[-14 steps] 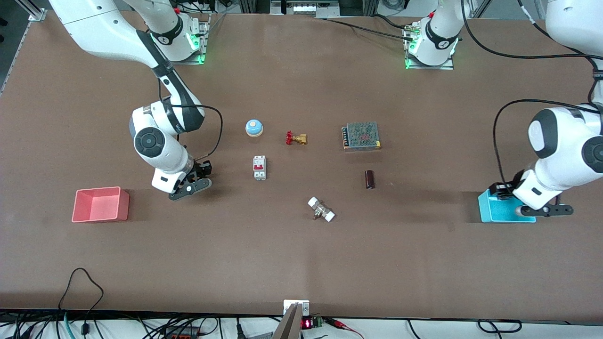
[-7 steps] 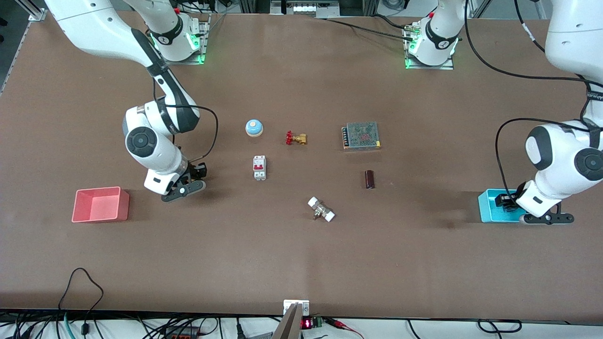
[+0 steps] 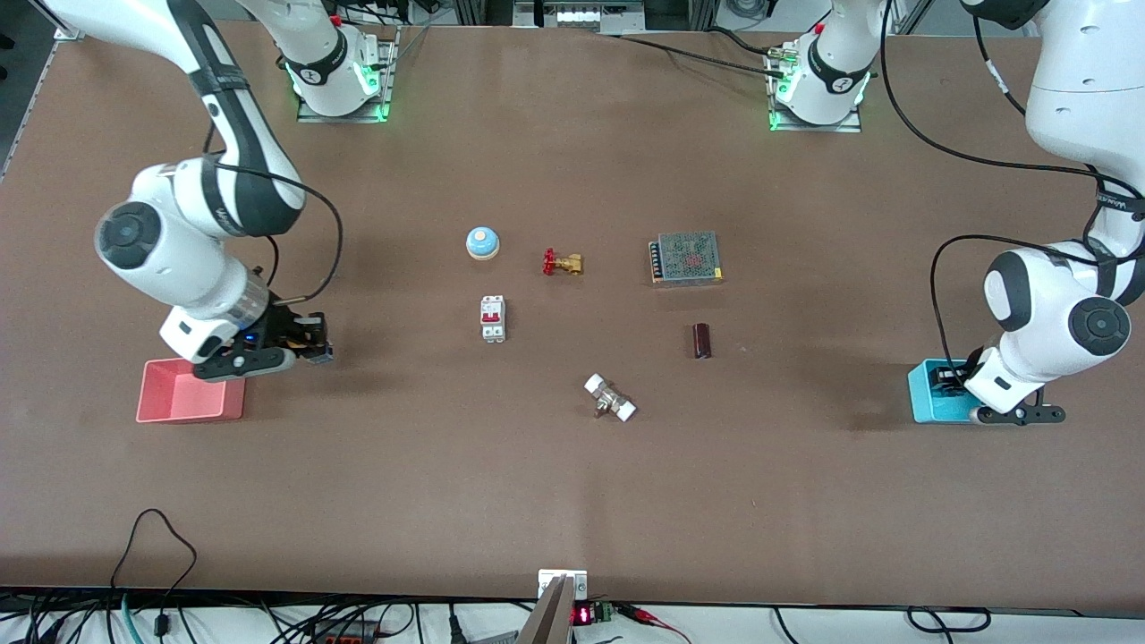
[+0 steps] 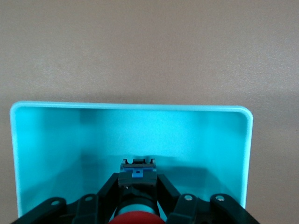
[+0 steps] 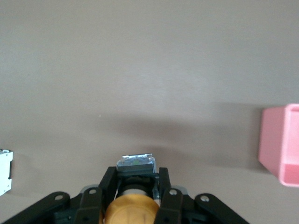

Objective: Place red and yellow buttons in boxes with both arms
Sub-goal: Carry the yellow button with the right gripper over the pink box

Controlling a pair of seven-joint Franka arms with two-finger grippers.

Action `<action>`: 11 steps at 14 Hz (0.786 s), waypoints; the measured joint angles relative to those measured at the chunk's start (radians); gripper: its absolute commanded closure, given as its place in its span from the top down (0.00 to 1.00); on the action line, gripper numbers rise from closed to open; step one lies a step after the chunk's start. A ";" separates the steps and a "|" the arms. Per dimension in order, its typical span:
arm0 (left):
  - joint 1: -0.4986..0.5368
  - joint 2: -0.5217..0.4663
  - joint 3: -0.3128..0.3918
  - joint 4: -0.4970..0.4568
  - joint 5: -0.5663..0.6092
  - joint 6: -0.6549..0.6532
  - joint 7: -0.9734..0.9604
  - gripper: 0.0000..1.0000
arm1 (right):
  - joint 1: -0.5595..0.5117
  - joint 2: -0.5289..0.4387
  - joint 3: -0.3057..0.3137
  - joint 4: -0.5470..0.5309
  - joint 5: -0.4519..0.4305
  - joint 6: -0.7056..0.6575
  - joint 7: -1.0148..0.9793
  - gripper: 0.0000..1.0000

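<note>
My left gripper (image 3: 945, 378) is shut on the red button (image 4: 137, 218) by its dark body and holds it inside the cyan box (image 3: 928, 404). In the left wrist view the left gripper (image 4: 138, 180) is low between the walls of the cyan box (image 4: 131, 107). My right gripper (image 3: 307, 345) is shut on the yellow button (image 5: 131, 210) and holds it above the table, just beside the pink-red box (image 3: 183, 399), on that box's side toward the table's middle. The right wrist view shows the right gripper (image 5: 136, 180) and a corner of the pink-red box (image 5: 282, 144). The red button is hidden in the front view.
In the middle of the table lie a blue dome bell (image 3: 482, 242), a brass valve with a red handle (image 3: 562, 263), a white circuit breaker (image 3: 493, 317), a meshed power supply (image 3: 686, 258), a dark cylinder (image 3: 702, 341) and a white-ended fitting (image 3: 610, 398).
My right gripper has moved with the yellow button toward the pink-red box. My left gripper has shifted a little over the cyan box and gone lower into it.
</note>
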 measured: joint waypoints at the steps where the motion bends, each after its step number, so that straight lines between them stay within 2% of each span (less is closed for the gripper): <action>1: 0.000 0.000 0.000 0.003 0.000 0.001 0.000 0.90 | -0.004 -0.004 -0.021 0.017 0.003 -0.026 0.001 0.27; 2: 0.000 0.000 -0.001 0.007 0.000 0.001 0.002 0.96 | -0.009 -0.005 -0.048 0.039 0.004 -0.054 0.001 0.27; 4: 0.000 0.000 -0.002 0.019 0.000 0.001 0.017 1.00 | -0.016 -0.004 -0.105 0.071 0.004 -0.082 -0.015 0.27; 8: 0.000 -0.025 -0.002 0.041 0.000 0.000 0.042 1.00 | -0.037 0.032 -0.183 0.108 0.004 -0.088 -0.116 0.27; 11: 0.000 -0.070 -0.003 0.044 0.000 -0.037 0.058 1.00 | -0.072 0.103 -0.203 0.157 0.004 -0.087 -0.183 0.27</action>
